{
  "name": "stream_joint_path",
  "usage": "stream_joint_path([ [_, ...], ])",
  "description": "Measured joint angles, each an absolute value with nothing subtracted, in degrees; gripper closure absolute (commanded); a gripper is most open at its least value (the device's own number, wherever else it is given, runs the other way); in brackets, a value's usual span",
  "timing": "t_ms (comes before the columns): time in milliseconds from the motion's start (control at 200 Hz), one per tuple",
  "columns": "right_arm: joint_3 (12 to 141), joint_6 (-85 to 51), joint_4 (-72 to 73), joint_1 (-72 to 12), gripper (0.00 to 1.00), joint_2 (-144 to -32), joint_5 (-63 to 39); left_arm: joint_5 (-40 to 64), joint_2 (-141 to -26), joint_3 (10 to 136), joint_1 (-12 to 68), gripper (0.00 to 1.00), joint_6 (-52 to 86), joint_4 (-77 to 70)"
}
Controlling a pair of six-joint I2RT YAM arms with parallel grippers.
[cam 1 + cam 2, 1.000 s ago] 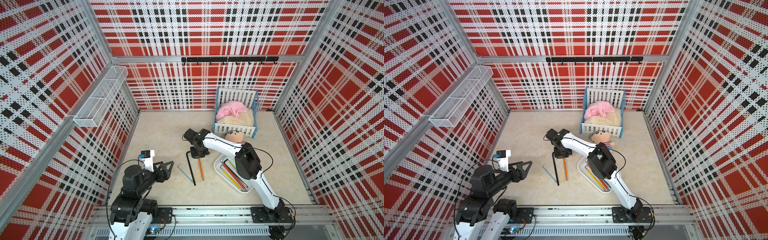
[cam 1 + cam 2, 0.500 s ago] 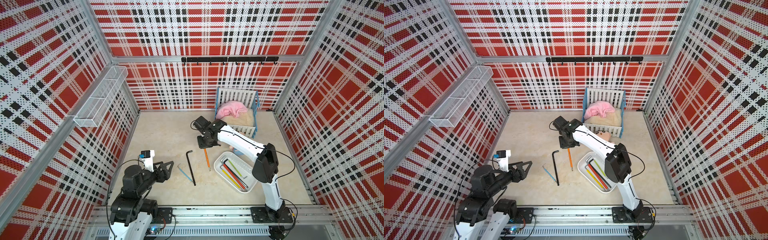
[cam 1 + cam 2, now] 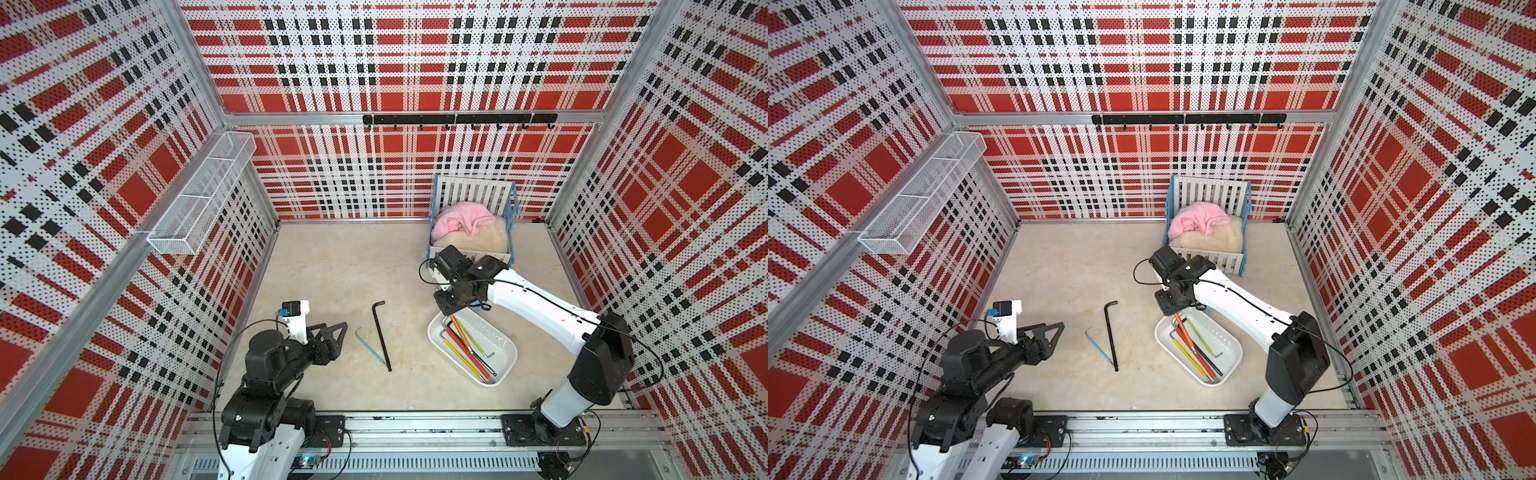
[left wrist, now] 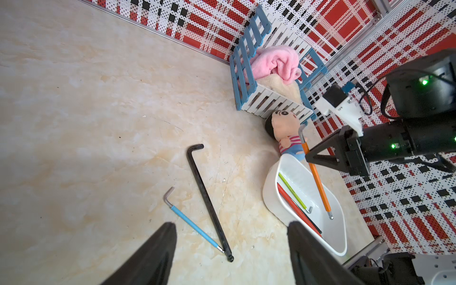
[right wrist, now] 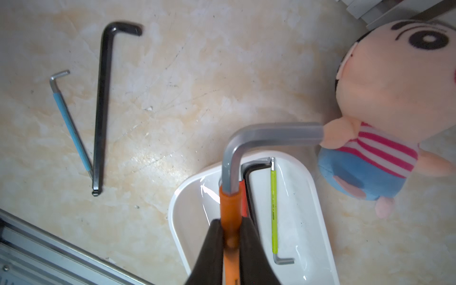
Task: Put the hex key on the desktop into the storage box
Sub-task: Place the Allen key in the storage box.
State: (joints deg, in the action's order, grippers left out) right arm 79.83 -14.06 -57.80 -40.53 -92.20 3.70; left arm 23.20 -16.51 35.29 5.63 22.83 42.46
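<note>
Currently right tool point(image 5: 230, 222) pinches orange-sleeved hex key point(image 5: 229, 204) near bend, long end angled into shallow white plastic storage box point(image 3: 494, 334), lower right of centre in top view: likely for lengthways drop beside keys inside. Long black hex key point(image 3: 381, 336), thin blue-sleeved hex key point(image 3: 370, 347) lie on beige marble tabletop point(image 3: 332, 266), centre. Left tool point(image 4: 231, 223) spread, empty. Key tip's contact with box floor unclear.
</note>
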Motion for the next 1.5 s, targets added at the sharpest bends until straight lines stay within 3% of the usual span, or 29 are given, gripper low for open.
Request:
stream_joint_path([
  [701,63.13,-0.99,-51.40,-40.32,1.00,-87.79,3.22,23.20,-16.53,35.29,5.54,0.24,22.83,42.46],
  [1498,60.47,-0.95,-47.68,-39.90,1.00,-93.38,4.78,23.20,-16.51,35.29,5.50,0.23,22.83,42.46],
])
